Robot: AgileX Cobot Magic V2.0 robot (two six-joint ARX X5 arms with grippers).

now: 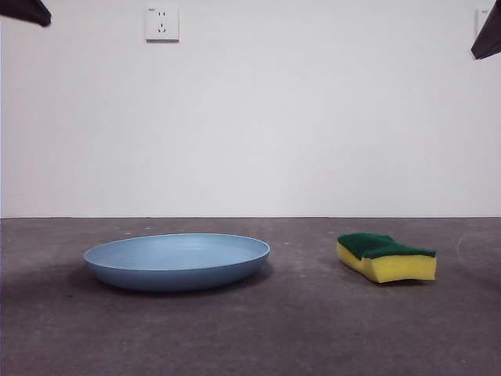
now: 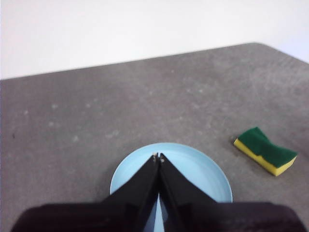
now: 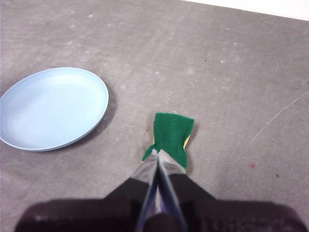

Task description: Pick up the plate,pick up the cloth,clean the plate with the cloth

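Observation:
The light-blue plate point(image 1: 177, 261) lies flat on the grey table, left of centre in the front view. The cloth, a yellow sponge with a green top point(image 1: 386, 256), lies to its right, apart from it. My left gripper point(image 2: 158, 157) is shut and empty, held high above the plate point(image 2: 198, 174). My right gripper point(image 3: 155, 153) is shut and empty, held high above the sponge point(image 3: 170, 136); the plate point(image 3: 53, 107) also shows in that view. In the front view both arms show only as black tips at the top corners point(image 1: 25, 11) point(image 1: 487, 35).
A white wall with a socket point(image 1: 162, 23) stands behind the table. The grey table top point(image 1: 250, 329) extends around both things; its rounded far corner shows in the left wrist view point(image 2: 270, 53).

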